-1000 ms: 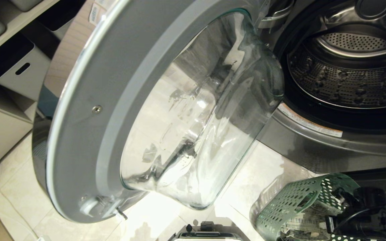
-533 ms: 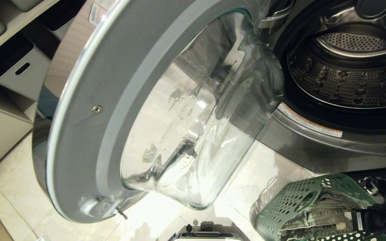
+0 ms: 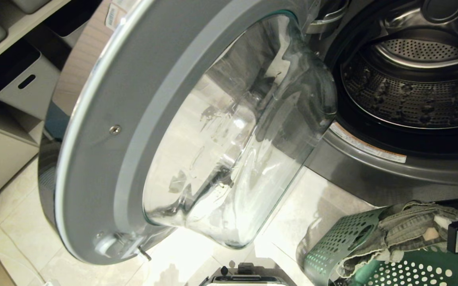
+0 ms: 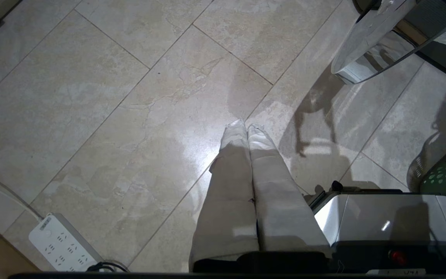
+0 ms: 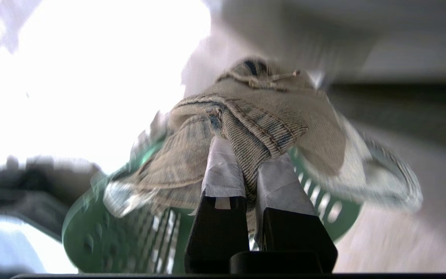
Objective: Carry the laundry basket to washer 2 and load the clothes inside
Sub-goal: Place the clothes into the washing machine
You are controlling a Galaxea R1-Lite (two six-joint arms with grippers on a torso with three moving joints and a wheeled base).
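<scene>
The green laundry basket stands on the floor at the lower right, below the washer's front. My right gripper is shut on the clothes, a bundle of grey-green fabric hanging over the basket's rim. In the right wrist view the fabric is pinched between the taped fingers, with the basket beneath. The dark grey washer has its glass door swung wide open and its drum bare; its number label does not show. My left gripper hangs shut over the floor, holding nothing.
The open door fills the left and middle of the head view. Shelves with grey bins stand at the far left. A white power strip lies on the tiles, and my base sits beside the basket.
My right gripper has come up out of the basket with the clothes, which now hang above the rim. The basket's perforated bottom shows. The left arm has not moved.
</scene>
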